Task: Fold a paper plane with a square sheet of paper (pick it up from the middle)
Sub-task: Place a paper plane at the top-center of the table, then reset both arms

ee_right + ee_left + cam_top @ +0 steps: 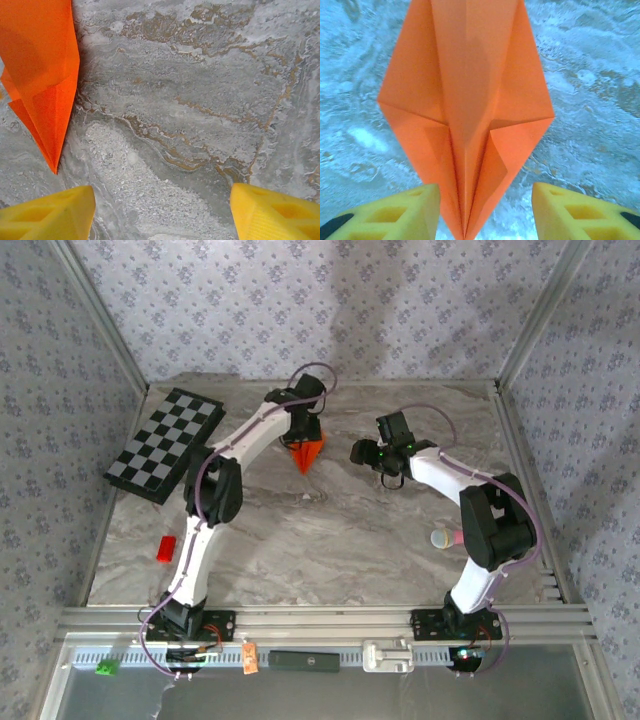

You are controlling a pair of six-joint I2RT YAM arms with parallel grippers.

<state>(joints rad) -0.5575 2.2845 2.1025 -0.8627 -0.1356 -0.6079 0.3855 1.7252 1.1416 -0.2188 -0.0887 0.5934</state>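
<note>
Marble tabletop (330, 540): smooth, so light paper may skate when nudged. Orange paper plane (465, 115): one pointed end lies on the table below the left claw's (485, 202) parted fingers, ungripped; an off-centre squeeze would likely crumple its creases. Right claw (162, 210): wide open, empty, plane to its left.

On the counter (330, 530) the paper plane (308, 453) lies far and central, beneath the raised, parted fingers of the left claw (486, 197) and left of the right claw (162, 207) — the checkerboard (165, 444) sits far left, the small block (166, 548) nearer, by the left edge.
</note>
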